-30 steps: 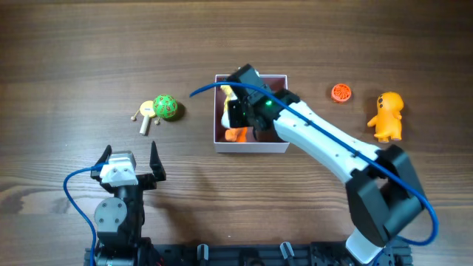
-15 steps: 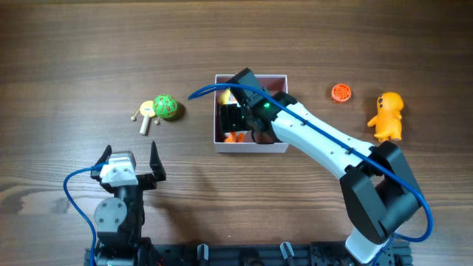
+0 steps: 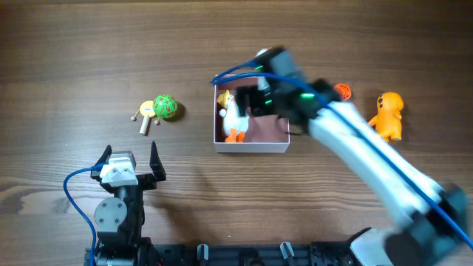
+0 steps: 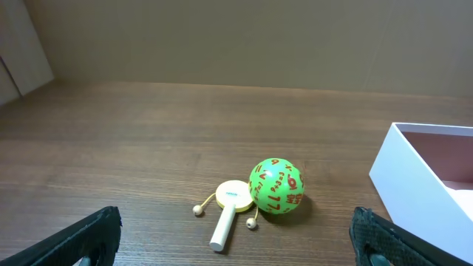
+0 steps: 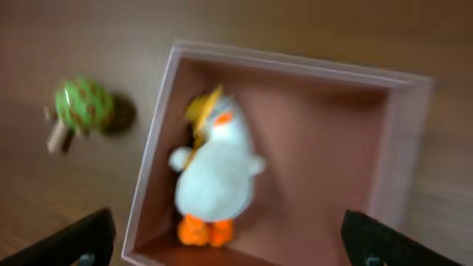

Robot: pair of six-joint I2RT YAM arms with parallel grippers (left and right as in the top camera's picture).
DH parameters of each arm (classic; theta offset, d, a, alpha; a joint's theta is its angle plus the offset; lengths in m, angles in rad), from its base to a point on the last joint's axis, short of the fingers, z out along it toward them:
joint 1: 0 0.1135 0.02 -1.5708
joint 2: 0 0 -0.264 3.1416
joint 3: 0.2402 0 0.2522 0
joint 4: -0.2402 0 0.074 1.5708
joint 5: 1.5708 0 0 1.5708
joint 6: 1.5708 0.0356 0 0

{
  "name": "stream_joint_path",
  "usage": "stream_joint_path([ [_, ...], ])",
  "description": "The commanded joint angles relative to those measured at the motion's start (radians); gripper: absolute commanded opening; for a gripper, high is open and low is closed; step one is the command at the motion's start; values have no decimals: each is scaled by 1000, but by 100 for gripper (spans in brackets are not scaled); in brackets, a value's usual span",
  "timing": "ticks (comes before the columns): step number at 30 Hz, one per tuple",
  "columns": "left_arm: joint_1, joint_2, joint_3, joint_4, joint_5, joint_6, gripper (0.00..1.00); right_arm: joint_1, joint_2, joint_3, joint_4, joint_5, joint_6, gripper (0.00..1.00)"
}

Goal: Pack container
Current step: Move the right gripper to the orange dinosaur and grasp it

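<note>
The container (image 3: pixel 251 146) is a white square box with a pink inside, at mid table. A white duck toy (image 3: pixel 232 117) with orange feet lies in its left half. My right gripper (image 3: pixel 255 96), blurred by motion, hangs open above the container's far side and holds nothing. From the right wrist, the duck (image 5: pixel 216 181) lies against the container's left wall (image 5: pixel 151 155), below the open right gripper (image 5: pixel 233 247). My left gripper (image 3: pixel 131 159) rests open near the front left, empty. The left wrist view shows the container's white wall (image 4: pixel 414 192) at far right.
A green ball (image 3: pixel 165 107) and a small yellow-headed paddle drum (image 3: pixel 146 114) lie left of the container; both show ahead of the left gripper (image 4: pixel 236 244). An orange disc (image 3: pixel 341 91) and a yellow figure (image 3: pixel 388 115) lie to the right.
The right gripper has opened, let go of the duck inside the container, and risen toward the back right. The left arm has not moved.
</note>
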Motion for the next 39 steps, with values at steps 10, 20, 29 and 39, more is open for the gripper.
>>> stream_joint_path([
  [10,5,-9,-8,3,16,16,100,-608,-185,-10,-381,257,163,100],
  [20,5,-9,-8,3,16,16,100,-740,64,-48,-270,312,108,100],
  [29,5,-9,-8,3,16,16,100,-811,270,-48,-205,256,-10,95],
  [39,5,-9,-8,3,16,16,100,-823,289,-49,-190,175,-21,73],
])
